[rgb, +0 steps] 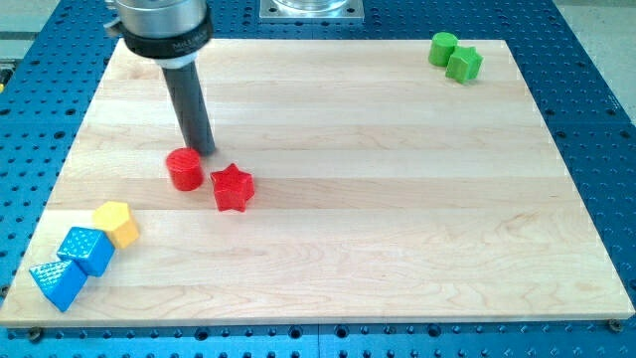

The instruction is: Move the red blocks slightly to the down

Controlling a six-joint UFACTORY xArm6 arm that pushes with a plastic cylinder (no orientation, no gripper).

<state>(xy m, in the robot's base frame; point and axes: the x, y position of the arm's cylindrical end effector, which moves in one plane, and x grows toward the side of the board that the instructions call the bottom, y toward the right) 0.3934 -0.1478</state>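
A red cylinder (184, 169) stands left of centre on the wooden board (397, 199). A red star block (233, 187) lies just to its right and slightly lower, with a narrow gap between them. My dark rod comes down from the view's top left. My tip (202, 150) rests on the board right above the red cylinder's upper right edge, touching it or nearly so. The star is a short way below and to the right of the tip.
A yellow block (116, 223) and two blue blocks (84, 249) (58, 283) sit in a cluster at the board's lower left corner. A green cylinder (442, 48) and a green block (464, 65) sit at the top right corner.
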